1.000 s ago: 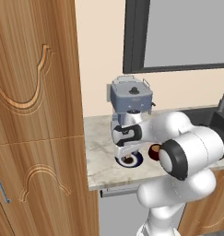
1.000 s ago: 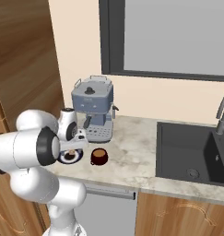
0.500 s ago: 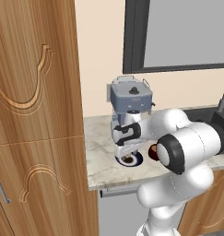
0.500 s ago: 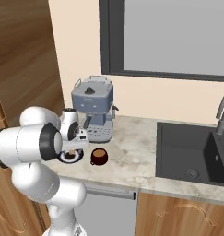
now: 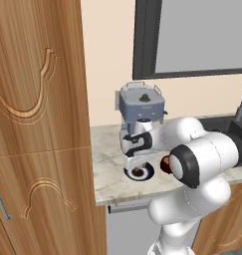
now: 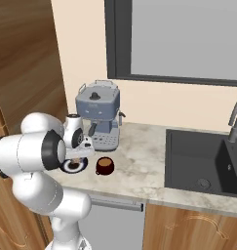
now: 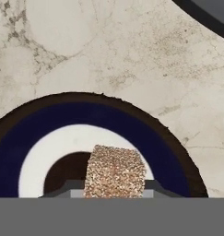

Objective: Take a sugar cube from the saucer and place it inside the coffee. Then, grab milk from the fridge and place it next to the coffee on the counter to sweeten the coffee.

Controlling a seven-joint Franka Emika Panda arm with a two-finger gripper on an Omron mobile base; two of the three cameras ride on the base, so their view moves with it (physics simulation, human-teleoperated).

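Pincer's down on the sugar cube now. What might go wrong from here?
1. The pincer meets the sugar cube only near its lower edge; the cube may slip on lifting.
2. The coffee sits right beside the saucer; a swing could knock it.

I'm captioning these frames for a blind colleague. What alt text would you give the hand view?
A tan, grainy sugar cube sits between the pincer fingertips at the bottom edge, over the dark centre of a saucer with a white ring and navy rim. The saucer rests on a beige marble counter with grey veins.
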